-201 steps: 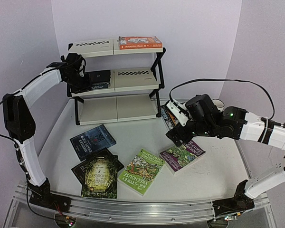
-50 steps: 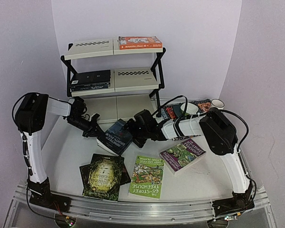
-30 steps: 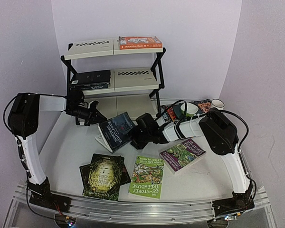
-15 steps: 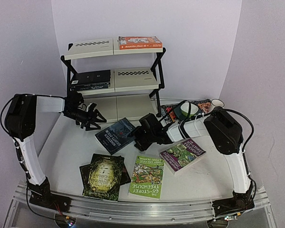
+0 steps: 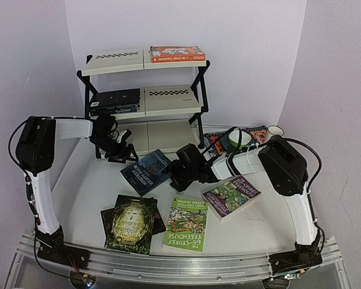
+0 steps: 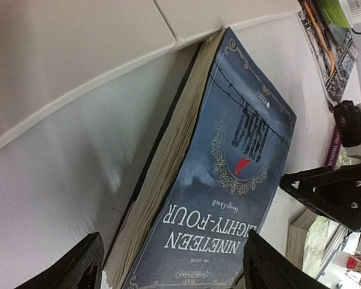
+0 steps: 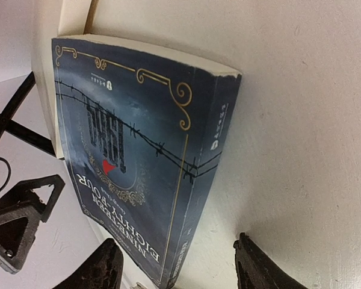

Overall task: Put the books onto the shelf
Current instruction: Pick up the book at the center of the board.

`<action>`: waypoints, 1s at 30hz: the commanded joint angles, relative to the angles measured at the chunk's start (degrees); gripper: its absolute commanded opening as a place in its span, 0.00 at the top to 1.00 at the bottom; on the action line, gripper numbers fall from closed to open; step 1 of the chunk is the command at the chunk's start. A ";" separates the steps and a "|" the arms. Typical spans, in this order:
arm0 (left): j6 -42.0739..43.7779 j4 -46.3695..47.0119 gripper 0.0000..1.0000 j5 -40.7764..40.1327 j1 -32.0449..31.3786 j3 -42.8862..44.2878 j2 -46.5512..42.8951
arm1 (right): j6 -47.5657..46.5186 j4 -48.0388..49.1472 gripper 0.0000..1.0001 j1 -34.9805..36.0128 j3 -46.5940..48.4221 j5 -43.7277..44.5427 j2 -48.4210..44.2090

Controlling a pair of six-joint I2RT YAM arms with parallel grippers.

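My left pincer [image 6: 171, 265] has opened and let go of the dark blue book [image 5: 145, 171], which has sunk from its raised tilt down to the worktop [image 5: 84, 180], just in front of the bottom tier of the shelf [image 5: 168, 99]. The left fingers stand apart around one corner of the book. My right pincer [image 7: 180, 268] is spread too, straddling the spine end without clamping it. An orange book [image 5: 177, 54] lies on the top tier.

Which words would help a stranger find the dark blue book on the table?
Find the three-tier shelf at the back. On the table in front of its bottom tier lies one paperback. Alone among its neighbours, it is dark blue, titled Nineteen Eighty-Four.
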 commanded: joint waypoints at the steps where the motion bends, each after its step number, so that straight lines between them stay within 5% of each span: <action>1: 3.99 -2.01 0.19 -4.49 -1.75 3.42 3.23 | -0.13 -2.40 0.35 -0.20 0.12 0.12 0.56; 12: 5.78 -6.57 0.27 -2.41 -2.06 7.96 9.64 | -0.21 -3.53 0.37 -0.18 2.76 -0.69 3.88; 18: 4.82 -7.81 0.50 14.12 -1.95 8.51 11.65 | 1.10 -3.63 0.39 -0.16 3.56 -1.78 5.53; 25: -1.52 -7.16 0.98 29.22 -0.63 10.76 13.09 | 1.04 -3.77 0.38 -0.20 2.49 -1.84 4.86; 30: -4.67 -5.67 1.00 30.31 -0.20 11.03 11.17 | 0.79 -3.95 0.26 -0.23 0.02 -1.31 3.01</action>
